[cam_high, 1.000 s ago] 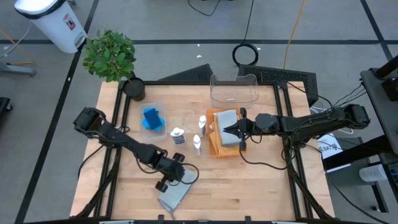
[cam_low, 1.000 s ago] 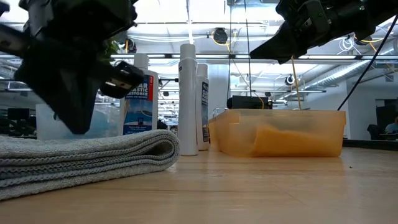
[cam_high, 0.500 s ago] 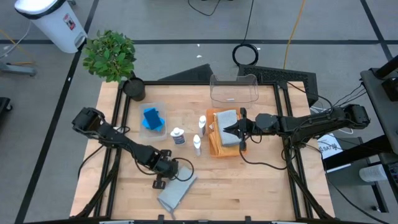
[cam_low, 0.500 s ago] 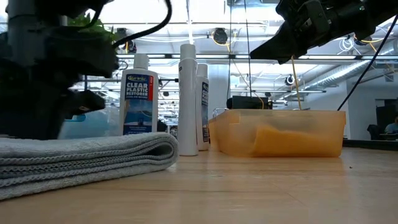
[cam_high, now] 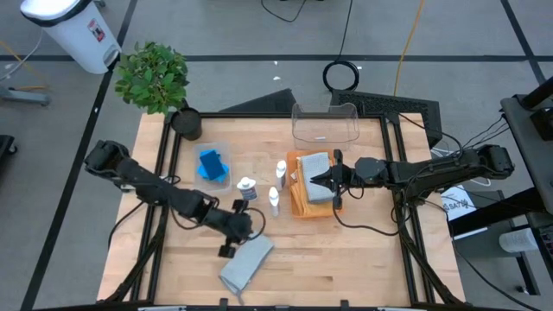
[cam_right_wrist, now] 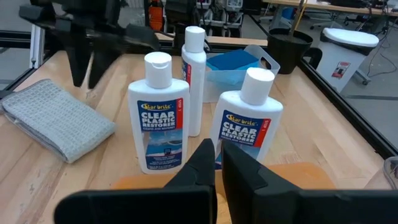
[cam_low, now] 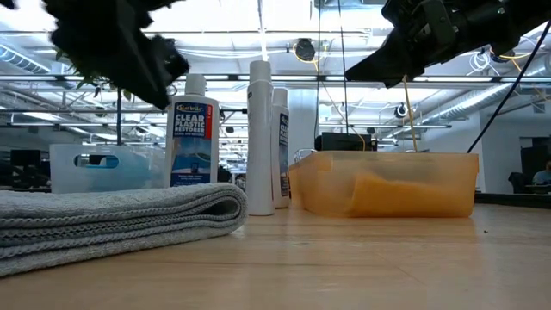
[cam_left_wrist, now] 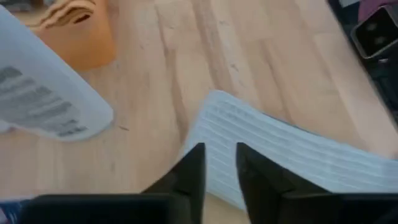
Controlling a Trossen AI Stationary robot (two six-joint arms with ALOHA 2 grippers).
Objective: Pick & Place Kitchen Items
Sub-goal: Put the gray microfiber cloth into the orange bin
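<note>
A folded grey cloth (cam_high: 244, 263) lies flat on the table near the front edge; it also shows in the low view (cam_low: 112, 215) and the left wrist view (cam_left_wrist: 292, 149). My left gripper (cam_high: 230, 242) hangs just above its far end, fingers a little apart and empty (cam_left_wrist: 219, 165). Three white bottles (cam_high: 247, 188) (cam_high: 274, 200) (cam_high: 281, 171) stand upright mid-table. Blue sponges (cam_high: 212, 164) lie in a clear bin. A second grey cloth (cam_high: 315, 164) lies on orange cloth in the orange tray (cam_high: 295, 200). My right gripper (cam_high: 318, 181) is shut and empty above that tray (cam_right_wrist: 218, 155).
A clear bin (cam_high: 325, 123) stands at the far edge behind the tray. A potted plant (cam_high: 154, 76) and a black pot (cam_high: 186, 123) are at the far left corner. Bare wood lies between the grey cloth and the tray, toward the near right.
My left gripper has risen off the grey cloth and drawn a little toward the far edge. The cloth stays lying flat on the table where it was.
</note>
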